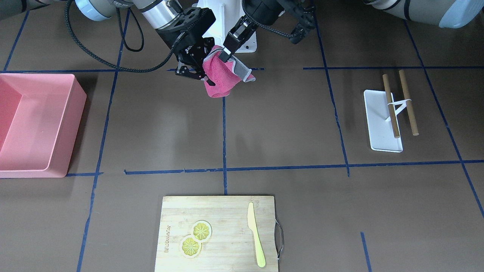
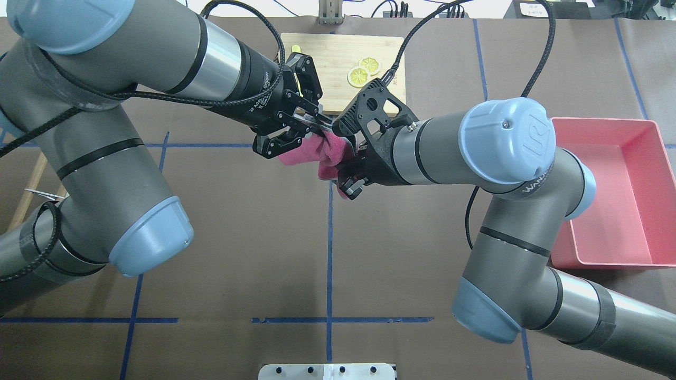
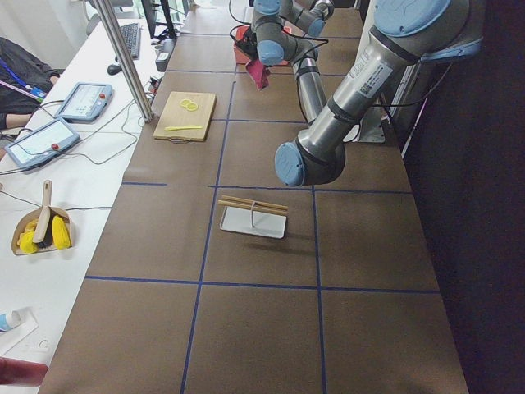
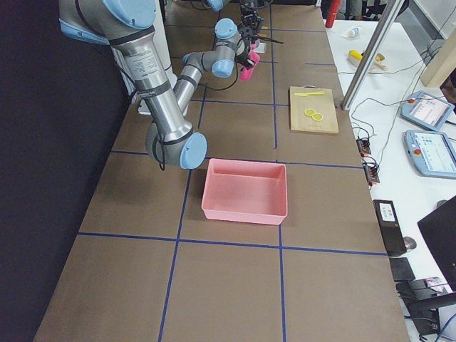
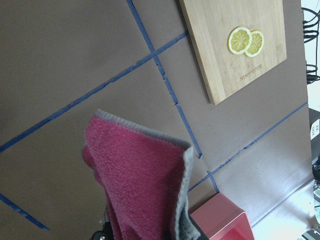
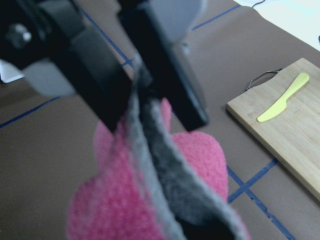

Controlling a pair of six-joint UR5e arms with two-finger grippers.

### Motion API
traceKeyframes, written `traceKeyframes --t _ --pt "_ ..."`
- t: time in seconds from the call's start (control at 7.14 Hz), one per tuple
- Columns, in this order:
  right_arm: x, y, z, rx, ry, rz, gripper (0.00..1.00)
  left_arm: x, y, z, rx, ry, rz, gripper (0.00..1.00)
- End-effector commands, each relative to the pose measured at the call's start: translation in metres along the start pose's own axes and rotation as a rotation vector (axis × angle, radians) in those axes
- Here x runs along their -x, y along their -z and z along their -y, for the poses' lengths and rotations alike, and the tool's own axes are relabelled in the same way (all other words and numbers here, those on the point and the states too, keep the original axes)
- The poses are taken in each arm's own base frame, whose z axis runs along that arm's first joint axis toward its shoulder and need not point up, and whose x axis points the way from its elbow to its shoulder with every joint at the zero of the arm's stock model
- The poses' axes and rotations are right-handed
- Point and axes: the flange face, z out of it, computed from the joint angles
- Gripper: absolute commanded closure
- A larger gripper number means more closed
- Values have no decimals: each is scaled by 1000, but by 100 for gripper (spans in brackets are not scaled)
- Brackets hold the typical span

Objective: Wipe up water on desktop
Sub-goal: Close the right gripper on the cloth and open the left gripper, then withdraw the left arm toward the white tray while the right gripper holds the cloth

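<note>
A pink cloth (image 1: 221, 79) with a grey edge hangs in the air over the brown desktop (image 1: 280, 124), near the robot's base. My left gripper (image 1: 225, 56) is shut on its upper grey edge. My right gripper (image 1: 204, 77) is close beside it, and its dark fingers (image 6: 170, 75) are closing around the cloth's fold (image 6: 190, 165). In the overhead view the left gripper (image 2: 317, 126) and the right gripper (image 2: 348, 184) meet at the cloth (image 2: 317, 150) above the desktop (image 2: 237, 237). The cloth also shows in the left wrist view (image 5: 140, 175). I see no water on the desktop.
A pink bin (image 1: 34, 124) stands on my right side. A wooden cutting board (image 1: 219, 234) with two lemon slices (image 1: 196, 238) and a yellow knife (image 1: 256, 234) lies at the far edge. A white tray (image 1: 380, 128) with two wooden sticks (image 1: 408, 102) lies on my left.
</note>
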Motion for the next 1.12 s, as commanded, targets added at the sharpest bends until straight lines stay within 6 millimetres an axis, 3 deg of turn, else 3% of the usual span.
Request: traceKeyframes --t 0.0,0.14,0.42,0.7,0.84,0.98 --pt "-2 -2 -4 14 0 -5 100 4 -3 8 -3 -96 1 0" --pt "-14 -1 -8 27 -1 -22 100 8 -7 19 -29 -208 12 0" --pt "-27 -5 -19 77 -15 -51 100 26 -9 75 -95 -363 65 0" --pt "-56 -11 -31 262 -110 -160 100 61 -14 123 -82 -552 206 0" --pt "-81 -6 -33 317 -167 -224 100 69 -16 133 -93 -670 305 0" --pt "-88 -5 -35 340 -215 -251 100 77 -8 135 -86 -845 416 0"
